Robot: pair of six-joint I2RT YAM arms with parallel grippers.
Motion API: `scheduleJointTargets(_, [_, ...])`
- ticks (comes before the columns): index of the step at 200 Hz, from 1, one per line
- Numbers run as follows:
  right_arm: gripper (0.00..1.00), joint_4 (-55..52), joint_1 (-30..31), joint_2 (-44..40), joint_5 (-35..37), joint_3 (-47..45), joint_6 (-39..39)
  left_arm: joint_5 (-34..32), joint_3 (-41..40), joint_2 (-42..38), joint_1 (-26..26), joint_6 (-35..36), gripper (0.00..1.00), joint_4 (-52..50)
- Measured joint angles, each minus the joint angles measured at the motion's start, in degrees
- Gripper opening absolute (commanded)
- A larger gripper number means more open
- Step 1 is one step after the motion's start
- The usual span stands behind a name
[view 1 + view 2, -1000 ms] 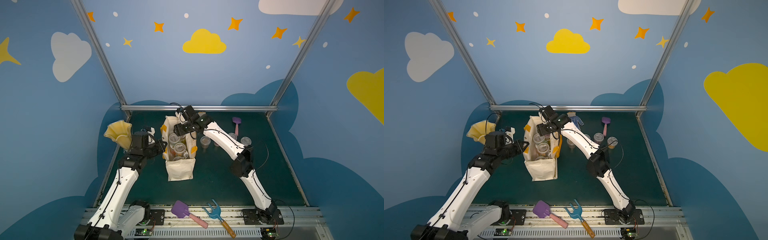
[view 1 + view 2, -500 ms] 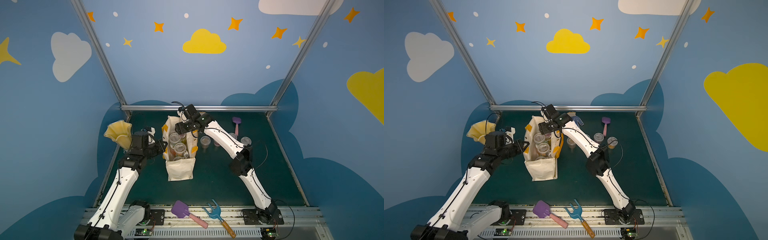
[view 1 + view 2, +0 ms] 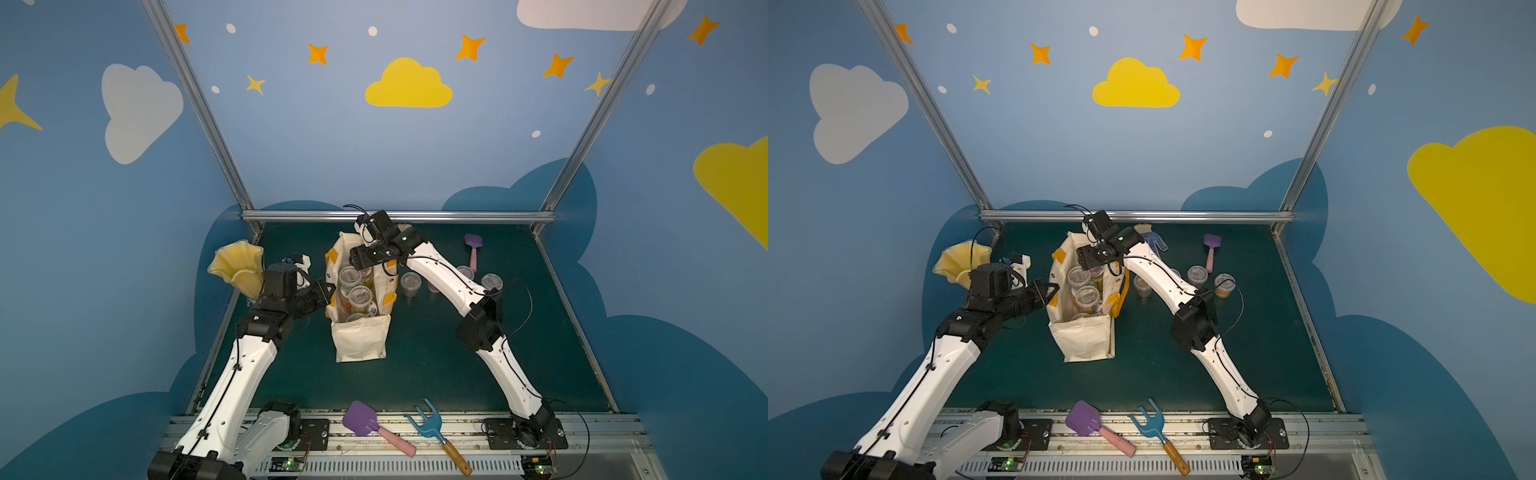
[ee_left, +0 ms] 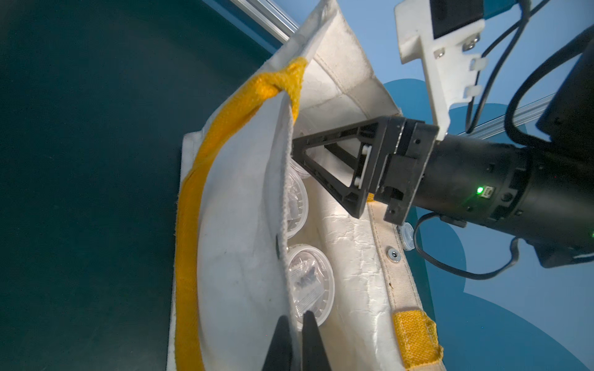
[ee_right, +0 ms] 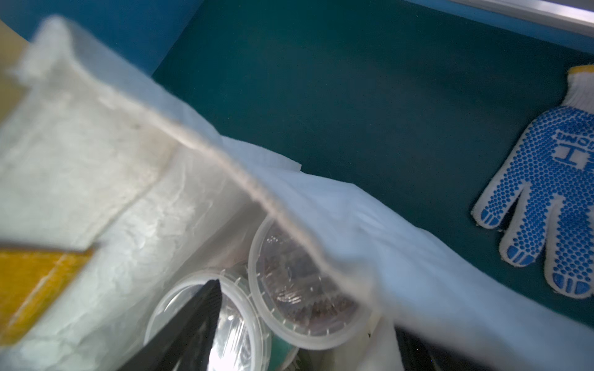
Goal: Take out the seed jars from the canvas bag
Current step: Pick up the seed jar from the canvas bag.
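left pincer [image 4: 296, 316] clenches the canvas bag [image 4: 238, 225] rim; right pincer [image 3: 355, 262], released, dips inside mid-frame. a few seed jars [image 3: 410, 282] stand on the table [image 3: 415, 374]; several more sit bagged.

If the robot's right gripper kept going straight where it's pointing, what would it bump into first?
Probably the clear lid of a seed jar inside the canvas bag. The right gripper points down into the bag's mouth, fingers open; which lid comes first is unclear.
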Motion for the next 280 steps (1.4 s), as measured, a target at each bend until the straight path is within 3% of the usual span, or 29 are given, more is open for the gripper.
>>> scheduleJointTargets(137, [0.80,3.85,0.02,2.73,3.63,0.00,3.52,0.39,-0.74,-0.52,0.00,-0.55,0.06,0.90])
scheduleJointTargets(199, [0.62,5.25,0.04,3.13,2.80,-0.07,4.22,0.37,-0.85,-0.52,0.00,-0.55,0.06,0.90])
scheduleJointTargets(280, [0.60,7.54,0.00,-1.68,1.53,-6.23,4.07,0.37,-1.16,-0.52,0.00,-0.59,0.06,1.33])
